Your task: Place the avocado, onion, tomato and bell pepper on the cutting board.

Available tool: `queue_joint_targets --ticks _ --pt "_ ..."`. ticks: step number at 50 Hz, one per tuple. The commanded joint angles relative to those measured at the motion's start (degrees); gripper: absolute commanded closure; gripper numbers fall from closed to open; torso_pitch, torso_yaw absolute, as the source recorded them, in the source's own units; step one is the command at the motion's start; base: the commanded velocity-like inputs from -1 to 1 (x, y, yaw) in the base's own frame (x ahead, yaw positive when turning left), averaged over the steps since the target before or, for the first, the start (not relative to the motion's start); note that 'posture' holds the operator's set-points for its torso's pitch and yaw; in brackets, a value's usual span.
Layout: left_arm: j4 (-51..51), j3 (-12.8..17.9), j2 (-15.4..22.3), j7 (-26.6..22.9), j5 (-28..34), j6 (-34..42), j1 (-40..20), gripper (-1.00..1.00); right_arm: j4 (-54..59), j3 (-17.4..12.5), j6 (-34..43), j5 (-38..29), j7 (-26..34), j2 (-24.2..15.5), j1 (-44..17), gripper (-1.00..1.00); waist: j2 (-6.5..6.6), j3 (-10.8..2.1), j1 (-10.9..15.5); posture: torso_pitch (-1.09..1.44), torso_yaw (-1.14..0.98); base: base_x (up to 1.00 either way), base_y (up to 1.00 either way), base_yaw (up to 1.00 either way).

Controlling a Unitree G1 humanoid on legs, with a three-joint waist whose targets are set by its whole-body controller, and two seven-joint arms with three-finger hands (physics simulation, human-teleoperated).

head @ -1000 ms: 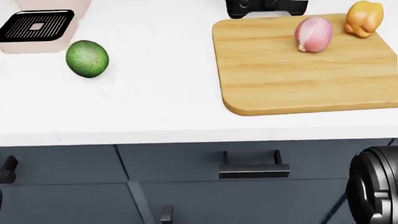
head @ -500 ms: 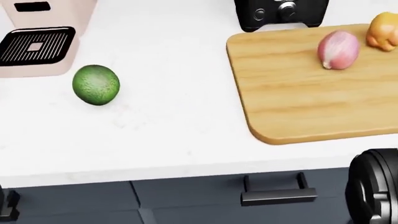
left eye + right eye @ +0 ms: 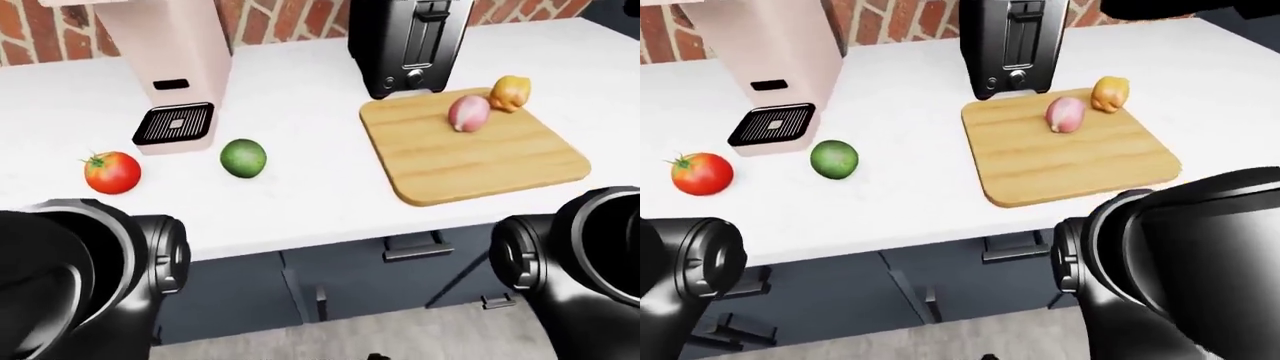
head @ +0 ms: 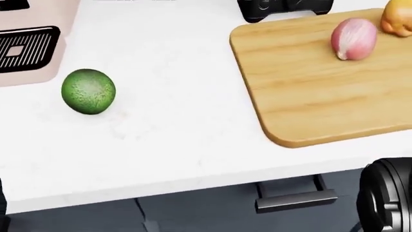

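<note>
Avocado (image 3: 243, 157) and tomato (image 3: 112, 172) lie on the worktop (image 3: 300, 187), awaiting transfer; onion (image 3: 468, 112) and bell pepper (image 3: 510, 92) occupy the cutting board (image 3: 480, 157). Fingers unseen; state indeterminable.

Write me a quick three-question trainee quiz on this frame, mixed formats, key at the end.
1. True or false: the onion lies on the cutting board.
2. Which task items are still on the bare counter? A) tomato and avocado B) onion and bell pepper C) avocado only
3. Fill in: in the left-eye view, the black toaster stands just above the board's top-____ corner.

Key: 1 true; 2 A; 3 left.
</note>
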Motion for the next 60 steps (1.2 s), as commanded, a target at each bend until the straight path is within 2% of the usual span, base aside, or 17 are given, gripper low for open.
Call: queue_joint_targets --ticks 1,10,11,12,15,17,20,27,28,31,36,39,49,52,53,55,60 --pt "0.7 0.8 0.8 0.5 -0.1 -0.3 -1.5 -1.0 0.3 0.3 -0.6 -0.1 -0.8 -0.3 -1.8 -1.0 -2.17 -2.17 0.8 0.0 0.0 -0.54 0.16 0.0" --pt "0.9 0.9 1.1 0.8 -0.5 -0.5 -1.4 -1.0 0.1 0.2 -0.8 0.0 -0.7 -0.5 -2.1 -1.0 -1.68 -3.06 3.1 0.0 0.0 -0.48 0.17 0.0" --pt "0.8 0.8 1.0 0.8 -0.5 -0.5 -1.1 -1.0 -0.1 0.3 -0.8 0.1 -1.0 -0.5 -2.4 -1.0 0.09 0.51 2.4 0.0 0.0 0.0 0.0 0.0" --pt "0.7 0.8 1.0 0.8 -0.5 -0.4 -1.0 -1.0 0.4 0.2 -0.9 -0.7 -1.4 -0.7 -2.3 -1.0 0.88 1.91 1.6 0.0 0.0 0.0 0.0 0.0" --pt "0.8 0.6 0.9 0.9 -0.4 -0.4 -1.0 -1.0 0.4 0.3 -1.4 -0.6 -1.2 -0.9 -2.7 -1.0 5.31 1.93 -0.3 0.0 0.0 0.0 0.0 0.0" --pt "0.7 0.6 0.8 0.8 -0.4 -0.4 -0.9 -1.0 0.6 0.2 -1.3 -0.9 -0.9 -0.8 -2.5 -1.0 3.62 1.91 0.1 0.0 0.0 0.0 0.0 0.0" --pt "0.6 0.6 0.7 0.6 -0.3 -0.5 -0.7 -1.0 0.9 0.2 -1.4 -1.4 -0.8 -0.7 -2.2 -1.0 2.97 -0.75 0.8 0.0 0.0 0.0 0.13 0.0" --pt "0.2 0.4 0.2 0.3 0.1 -0.6 -0.6 -1.0 1.3 0.0 -1.1 -2.2 -0.2 -0.4 -1.1 -1.0 -2.47 0.17 1.6 0.0 0.0 0.04 0.3 0.0" --pt "0.1 0.4 0.2 0.2 0.1 -0.6 -0.4 -1.0 1.3 0.1 -1.1 -2.3 -0.1 -0.4 -1.1 -1.0 -0.9 -0.23 1.5 0.0 0.0 0.12 0.32 0.0" --pt "0.0 0.4 0.1 0.2 0.2 -0.7 -0.3 -1.0 1.3 0.1 -1.4 -2.3 -0.3 -0.3 -1.0 -1.0 -1.62 -0.78 2.2 0.0 0.0 0.13 0.31 0.0" --pt "0.0 0.6 0.1 0.3 0.1 -1.0 0.0 -1.0 1.4 0.1 -1.6 -2.4 -0.4 0.0 -0.7 -1.0 0.74 0.02 2.4 0.0 0.0 0.13 0.32 0.0" --pt "0.0 0.7 0.2 0.3 -0.1 -1.0 -0.1 -1.0 1.5 0.2 -1.8 -2.4 -0.6 0.1 -0.5 -1.0 5.91 -1.32 1.7 0.0 0.0 0.13 0.31 0.0" --pt "0.2 0.6 0.3 0.4 -0.2 -1.1 0.0 -1.0 1.5 0.0 -2.0 -2.5 -0.8 -0.1 -0.7 -1.0 0.9 -0.1 1.4 0.0 0.0 0.13 0.33 0.0" --pt "0.3 0.4 0.2 0.5 -0.1 -1.1 -0.2 -1.0 1.5 0.0 -2.0 -2.5 -0.8 0.0 -0.7 -1.0 -2.86 -1.2 2.0 0.0 0.0 0.13 0.33 0.0" --pt "0.3 0.4 0.1 0.4 -0.1 -1.1 -0.3 -1.0 1.5 0.0 -2.0 -2.5 -0.8 0.0 -0.6 -1.0 -0.61 -0.84 1.6 0.0 0.0 0.13 0.31 0.0" --pt "0.3 0.4 0.1 0.4 0.0 -1.2 -0.3 -1.0 1.5 0.0 -1.9 -2.5 -0.9 0.0 -0.6 -1.0 -2.23 -1.22 2.2 0.0 0.0 0.13 0.32 0.0" --pt "0.3 0.1 -0.2 0.1 0.3 -1.2 -0.6 -1.0 1.5 0.0 -2.0 -2.5 -0.9 -0.1 -0.5 -1.0 -0.86 -0.48 2.9 0.0 0.0 0.13 0.33 0.0"
